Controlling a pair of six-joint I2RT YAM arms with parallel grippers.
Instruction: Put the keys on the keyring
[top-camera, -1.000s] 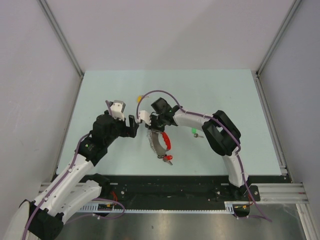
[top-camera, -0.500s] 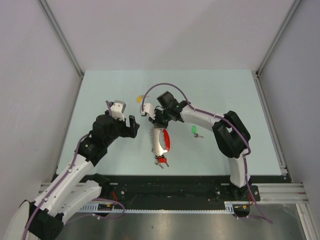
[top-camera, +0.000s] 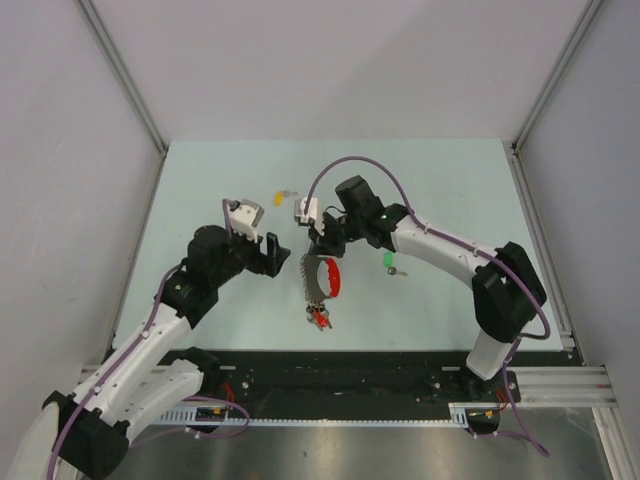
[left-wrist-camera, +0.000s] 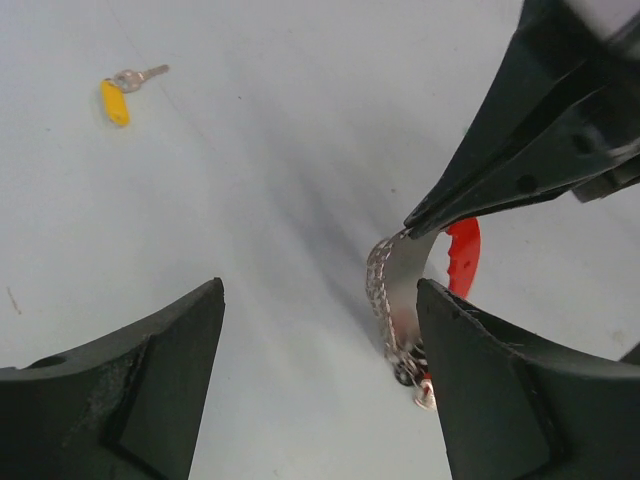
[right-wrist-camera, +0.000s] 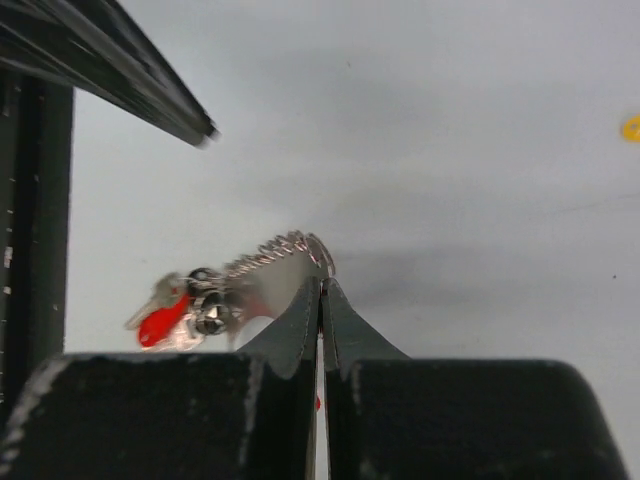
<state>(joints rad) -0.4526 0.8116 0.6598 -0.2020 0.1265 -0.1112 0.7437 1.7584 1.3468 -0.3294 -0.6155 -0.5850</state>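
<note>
**Top view.** My R gripper (top-camera: 319, 250) is fully closed, tips pinched on the top of the keyring (top-camera: 318, 282). The loop runs from the tips back toward my bases, with the chain (top-camera: 307, 280) on the L-gripper side and the red band (top-camera: 333, 278) on the other. The tags (top-camera: 320, 318) are at the loop's near end. Cannot tell if that end rests on the table (top-camera: 450, 190). My L gripper (top-camera: 268, 252) is spread wide and holds nothing. It sits just beside the chain side, apart from it. The yellow key (top-camera: 283, 197) lies on the table beyond both grippers, approx. between them. The green key (top-camera: 389, 261) lies to the right of the R gripper, near my R forearm.

**L wrist view.** The L fingers (left-wrist-camera: 130, 400) are far apart with nothing between the pads. The keyring (left-wrist-camera: 400, 290) is ahead, closer to the right finger. The R gripper (left-wrist-camera: 412, 226) enters from upper right, tip on the grey strip. The yellow key (left-wrist-camera: 117, 98) is well ahead, to the left.

**R wrist view.** The R fingers (right-wrist-camera: 300, 320) are pressed together, with the loop's edge nipped at the tips. The keyring (right-wrist-camera: 270, 265) and its tags (right-wrist-camera: 165, 318) trail left of the tips. The yellow key (right-wrist-camera: 632, 127) is a sliver at the right edge.
</note>
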